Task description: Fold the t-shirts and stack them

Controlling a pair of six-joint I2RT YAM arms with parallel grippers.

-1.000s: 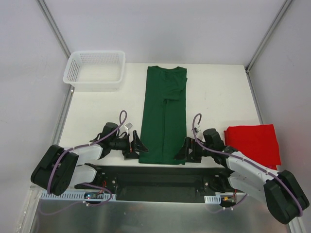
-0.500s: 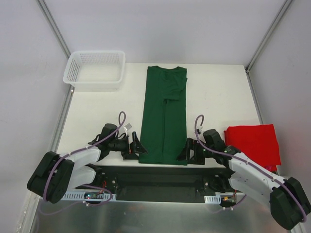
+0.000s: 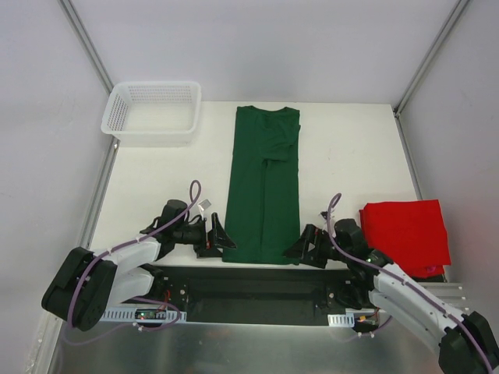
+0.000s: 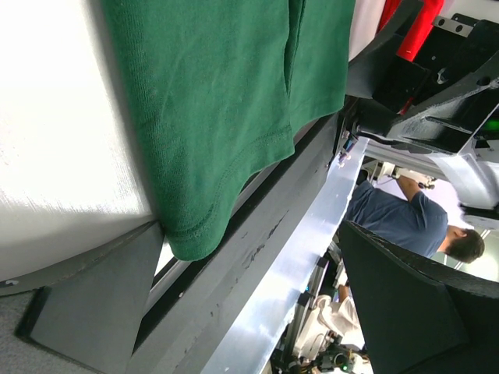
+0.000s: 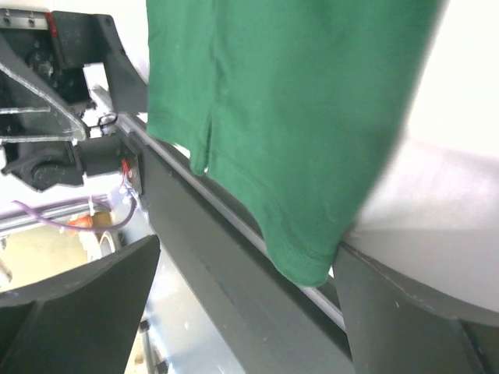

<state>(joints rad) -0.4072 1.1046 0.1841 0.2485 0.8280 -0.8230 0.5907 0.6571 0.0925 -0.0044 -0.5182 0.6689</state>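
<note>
The dark green t-shirt (image 3: 263,187) lies as a long narrow strip down the middle of the table, collar far, hem at the near edge. The red t-shirt (image 3: 407,230) lies folded at the right edge. My left gripper (image 3: 218,237) is open at the hem's left corner, and my right gripper (image 3: 302,246) is open at its right corner. In the left wrist view the green t-shirt's corner (image 4: 195,230) droops over the table edge beside one finger of the open left gripper (image 4: 249,230). The right wrist view shows the other corner (image 5: 300,261) beside the open right gripper (image 5: 248,245). Neither holds anything.
A white mesh basket (image 3: 148,139) stands at the table's far left corner. A black rail and metal frame (image 3: 257,284) run along the near edge between the arm bases. Grey walls close in the sides.
The right gripper has turned slightly in place at the hem corner. The left gripper has stayed in place. The shirts have not moved.
</note>
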